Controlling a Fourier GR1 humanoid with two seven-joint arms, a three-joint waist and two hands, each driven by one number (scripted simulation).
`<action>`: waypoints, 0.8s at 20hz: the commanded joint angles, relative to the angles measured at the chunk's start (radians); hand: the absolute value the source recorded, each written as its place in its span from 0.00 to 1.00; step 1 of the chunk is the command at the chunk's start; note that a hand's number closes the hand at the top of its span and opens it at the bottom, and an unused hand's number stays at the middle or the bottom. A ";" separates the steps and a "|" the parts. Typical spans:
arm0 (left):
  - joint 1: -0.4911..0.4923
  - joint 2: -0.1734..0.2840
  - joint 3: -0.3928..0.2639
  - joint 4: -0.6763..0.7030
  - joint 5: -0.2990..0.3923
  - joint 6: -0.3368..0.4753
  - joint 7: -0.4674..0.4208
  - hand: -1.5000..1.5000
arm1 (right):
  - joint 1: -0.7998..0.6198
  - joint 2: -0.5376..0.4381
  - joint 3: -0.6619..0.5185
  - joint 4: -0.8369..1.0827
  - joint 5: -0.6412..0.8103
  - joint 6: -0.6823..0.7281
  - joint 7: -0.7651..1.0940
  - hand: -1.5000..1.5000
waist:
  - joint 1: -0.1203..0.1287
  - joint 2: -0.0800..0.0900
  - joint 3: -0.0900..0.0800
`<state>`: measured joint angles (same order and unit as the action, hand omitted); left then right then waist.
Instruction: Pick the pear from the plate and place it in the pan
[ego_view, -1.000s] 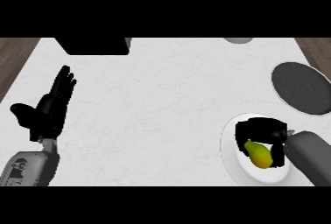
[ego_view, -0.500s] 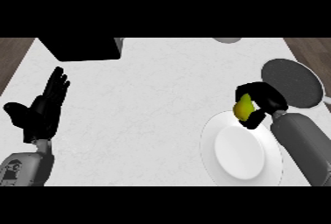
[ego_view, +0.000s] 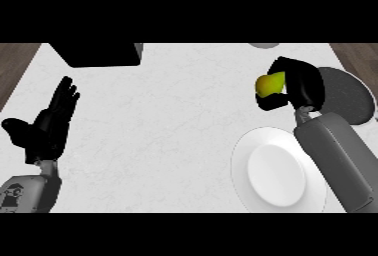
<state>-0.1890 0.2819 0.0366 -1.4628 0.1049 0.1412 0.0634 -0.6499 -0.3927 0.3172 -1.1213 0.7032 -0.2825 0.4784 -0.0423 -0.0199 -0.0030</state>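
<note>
Nearest you, at the lower right, you see the white plate (ego_view: 277, 175) lying flat on the counter (ego_view: 177, 120). Its upper right edge is covered by the grey right forearm, which crosses over it, but you can see the lower right rim. Nothing rests on the part of the plate that shows.

At the lower left, your left hand (ego_view: 46, 125) stands at rest, fingers straight and spread, thumb out to the side, holding nothing. Its grey forearm is cut off by the lower edge of the view.

Farther up on the right, your right hand (ego_view: 295, 82) is curled round the pear (ego_view: 270, 84). The fruit shows yellow-green between the fingers and the thumb. Most of it is visible; the rest is hidden in the hand. The pear is off the plate, held beyond the plate's far rim and just left of the pan (ego_view: 347, 95). You cannot tell how high it is above the counter.

The pan is a dark grey round shape at the right edge. The hand and wrist cover its left part, and no handle can be made out.

The counter is white with faint grey veining. Brown wood shows past its left and right far corners. At the far edge a black box (ego_view: 100, 53) is cut off by the top of the view, and a small grey round object (ego_view: 263, 45) is likewise cut off there; you cannot identify it.
</note>
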 joint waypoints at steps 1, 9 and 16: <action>-0.010 0.013 0.012 -0.035 0.011 -0.013 0.026 0.50 | 0.041 0.020 -0.059 -0.143 0.022 -0.078 0.145 1.00 | 0.024 0.011 0.003; -0.030 -0.017 -0.019 -0.045 -0.025 -0.005 0.041 0.50 | 0.101 -0.124 -0.348 -0.048 -0.182 -0.103 -0.103 1.00 | 0.044 0.021 0.004; -0.057 -0.019 -0.012 -0.017 -0.028 -0.021 0.021 0.50 | 0.004 -0.243 -0.482 0.395 -0.194 -0.140 -0.407 1.00 | 0.073 0.034 0.006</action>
<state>-0.2248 0.2549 0.0184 -1.4845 0.0796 0.1288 0.0809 -0.6033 -0.5771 -0.0879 -0.9299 0.5328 -0.4031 0.2256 0.0148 0.0068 0.0014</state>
